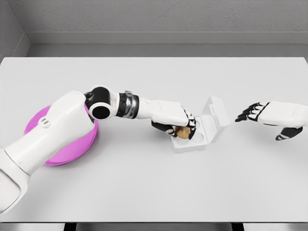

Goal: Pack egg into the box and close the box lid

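One brown egg is sitting clamped in the left robot hand over the open white box, while the right robot hand, fingers spread, is hovering just beside the raised lid.

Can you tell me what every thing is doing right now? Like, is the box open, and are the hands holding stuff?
Small white egg box: open, lid tilted up at the right side.
Brown egg: held over the box's tray, not let go yet.
Left hand: shut on the egg.
Right hand: open, holding nothing, beside the box.
Round pink bowl: upright on the table, partly hidden by the left arm.
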Available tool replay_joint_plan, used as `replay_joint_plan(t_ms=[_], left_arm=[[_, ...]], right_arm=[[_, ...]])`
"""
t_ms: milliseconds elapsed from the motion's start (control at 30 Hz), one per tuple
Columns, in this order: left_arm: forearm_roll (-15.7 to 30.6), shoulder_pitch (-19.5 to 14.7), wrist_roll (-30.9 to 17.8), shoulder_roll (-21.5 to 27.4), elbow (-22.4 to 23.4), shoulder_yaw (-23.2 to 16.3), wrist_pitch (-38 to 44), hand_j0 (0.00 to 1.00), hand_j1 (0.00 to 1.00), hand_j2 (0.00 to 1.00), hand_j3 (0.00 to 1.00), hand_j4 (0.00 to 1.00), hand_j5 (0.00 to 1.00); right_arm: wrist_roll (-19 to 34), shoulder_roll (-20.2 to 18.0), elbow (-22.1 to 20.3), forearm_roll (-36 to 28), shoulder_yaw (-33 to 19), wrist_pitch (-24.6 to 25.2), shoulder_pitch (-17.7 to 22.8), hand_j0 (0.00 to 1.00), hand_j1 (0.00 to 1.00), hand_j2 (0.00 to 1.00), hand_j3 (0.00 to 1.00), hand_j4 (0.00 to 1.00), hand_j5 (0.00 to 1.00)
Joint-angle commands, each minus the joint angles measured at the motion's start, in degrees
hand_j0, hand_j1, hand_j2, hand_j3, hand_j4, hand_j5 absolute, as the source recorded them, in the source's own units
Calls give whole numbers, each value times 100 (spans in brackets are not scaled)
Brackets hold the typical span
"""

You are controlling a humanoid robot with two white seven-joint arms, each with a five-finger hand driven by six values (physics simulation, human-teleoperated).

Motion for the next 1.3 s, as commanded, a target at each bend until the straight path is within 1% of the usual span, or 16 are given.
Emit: replay_joint_plan(t_ms=[0, 200, 467, 700, 767, 933, 1033, 1133, 1267], left_arm=[[9, 0, 9, -36, 31, -35, 13, 40, 40, 40, 40, 40, 40], [9, 9, 9, -36, 49, -70, 13, 44, 44, 44, 44, 44, 44], [1, 26, 9, -36, 58, -70, 13, 46, 46, 46, 46, 46, 46], [9, 35, 9, -27, 49, -70, 13, 54, 54, 54, 54, 54, 54], [9, 35, 9, -27, 58, -70, 13, 60, 60, 60, 60, 60, 60], [62, 26, 18, 8, 40, -70, 13, 84, 84, 84, 84, 84, 84], [185, 9, 35, 43, 40, -61, 13, 96, 96, 96, 96, 96, 96], [229, 0, 35, 52, 40, -61, 13, 100, 100, 100, 100, 100, 100], [238, 0, 35, 52, 23, -61, 13, 100, 100, 100, 100, 100, 100]], right_arm=[[-2, -9, 1, -28, -7, 14, 0, 100, 100, 100, 100, 100, 100], [-2, -9, -25, -28, -16, 14, -35, 100, 100, 100, 100, 100, 100], [-2, 0, -51, -37, -7, 14, -35, 100, 100, 100, 100, 100, 100], [-2, 0, -51, -37, 2, 14, -35, 100, 100, 100, 100, 100, 100], [-2, 9, -51, -37, 2, 14, -35, 100, 100, 100, 100, 100, 100], [-2, 0, -69, -37, 2, 14, -35, 100, 100, 100, 100, 100, 100], [-2, 9, -69, -37, 2, 14, -35, 100, 100, 100, 100, 100, 100], [-2, 0, -69, -37, 2, 14, -35, 100, 100, 100, 100, 100, 100], [-2, 9, -78, -37, 2, 14, -35, 100, 100, 100, 100, 100, 100]])
